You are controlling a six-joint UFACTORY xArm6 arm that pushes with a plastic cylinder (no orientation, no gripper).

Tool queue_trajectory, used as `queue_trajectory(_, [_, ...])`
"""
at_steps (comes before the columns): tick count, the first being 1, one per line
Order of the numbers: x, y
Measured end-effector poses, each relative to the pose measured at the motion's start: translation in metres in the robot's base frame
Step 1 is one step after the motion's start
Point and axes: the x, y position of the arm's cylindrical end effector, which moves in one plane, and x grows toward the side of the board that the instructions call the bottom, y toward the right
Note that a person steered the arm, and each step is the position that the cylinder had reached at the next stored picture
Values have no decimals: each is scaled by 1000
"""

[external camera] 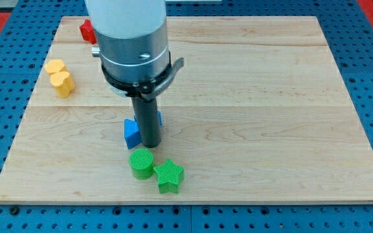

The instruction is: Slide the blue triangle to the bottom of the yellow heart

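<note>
Tool: black clamp, bare rod; my tip (149, 144) touches the blue triangle (131, 133).
Hidden: blue triangle's right half; red block (87, 30) partly.
Yellow heart (59, 77): near desk (271, 97) left edge.

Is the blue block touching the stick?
Looks touching: my tip sits against the blue block, partly hiding it.

A broad white cylinder tops the arm, stepping into a grey metal collar ringed by a black clamp with a small side lug; below it, a straight dark rod ends in my tip (149, 144).
</note>
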Motion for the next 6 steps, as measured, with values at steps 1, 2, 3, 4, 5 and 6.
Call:
queue_trajectory(1, [-21, -28])
queue_trajectory(2, [-49, -68])
queue_trajectory(3, [-82, -58])
queue_trajectory(4, [-69, -79])
queue_trajectory(5, [-14, -93])
queue_trajectory(6, [-9, -102])
